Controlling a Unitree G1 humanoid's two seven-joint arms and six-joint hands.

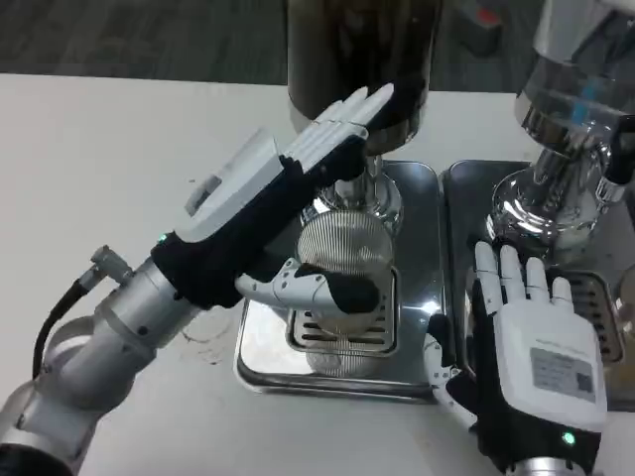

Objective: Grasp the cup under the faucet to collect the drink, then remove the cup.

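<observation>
A clear ribbed cup (343, 246) stands on the grate of a steel drip tray (260, 347), below the dark drink dispenser (362, 50). My left hand (266, 213) reaches in from the left. Its straight fingers (342, 124) lie behind the cup and cover the faucet. Its thumb (317, 290) crosses the cup's lower front and seems to touch it. The fingers are not closed round the cup. My right hand (533, 347) lies flat with its fingers stretched out, just right of the tray, holding nothing.
A second dispenser (571, 119) with a chrome base stands at the right on its own steel tray (458, 198), just behind my right hand. White table (109, 159) stretches out to the left.
</observation>
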